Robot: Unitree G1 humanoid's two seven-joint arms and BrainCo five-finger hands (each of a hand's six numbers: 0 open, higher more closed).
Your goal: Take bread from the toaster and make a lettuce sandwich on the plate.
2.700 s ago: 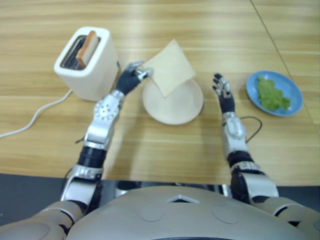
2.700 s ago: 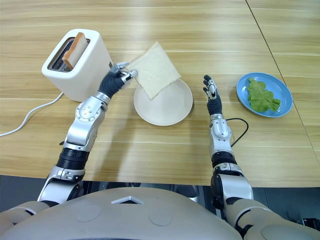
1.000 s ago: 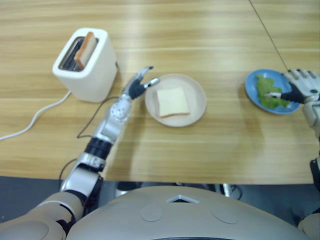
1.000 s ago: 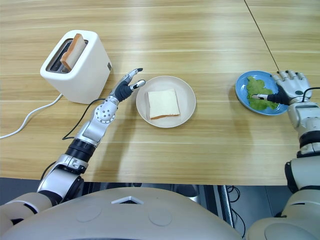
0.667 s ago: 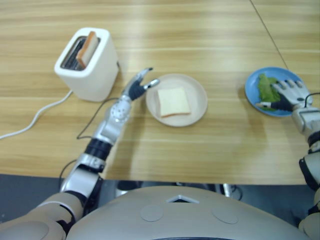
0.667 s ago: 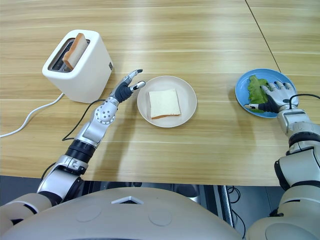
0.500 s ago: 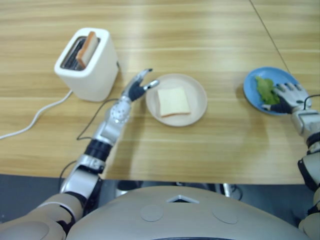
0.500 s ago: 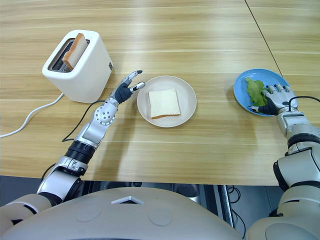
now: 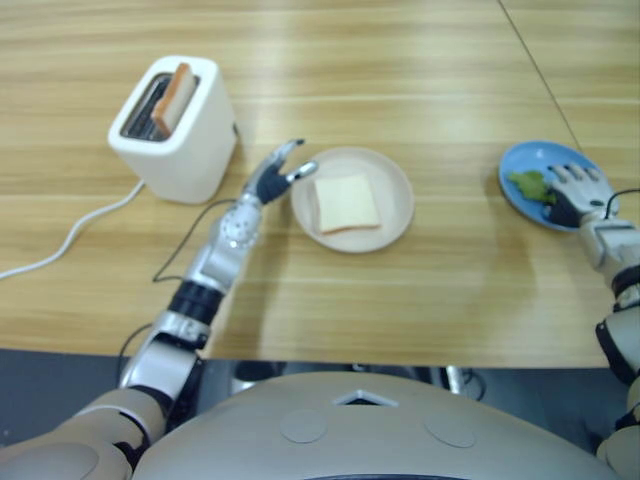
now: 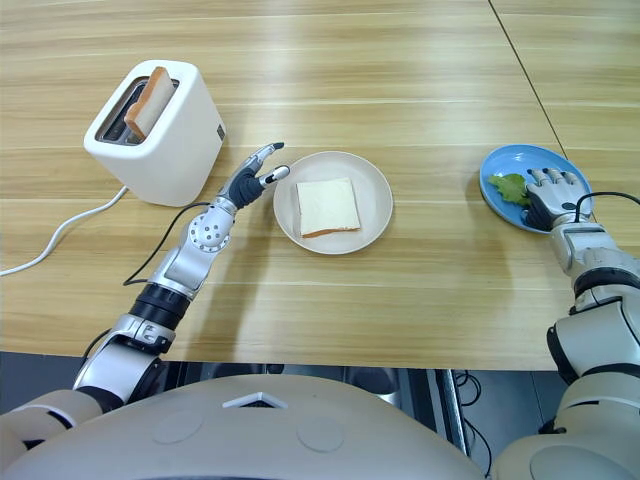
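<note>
left hand (image 10: 250, 182): I see a dark palm and fingers ending in pale silver tips
right hand (image 10: 548, 200): dark core under silver-grey plates
left forearm (image 10: 196, 243): silver shell, round perforated disc, black ring joints
right forearm (image 10: 585, 262): silver segments, black bands
cables (image 10: 160, 242): thin, black, one by each wrist

Both head eyes look steeply down, sharing toaster (image 9: 170, 125), plate (image 9: 396, 188) and table (image 9: 400, 80).

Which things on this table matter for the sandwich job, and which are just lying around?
For the job: toaster, upright bread slice, cream plate, flat bread slice, lettuce, blue plate.
Lying about: white power cord, black cable.
</note>
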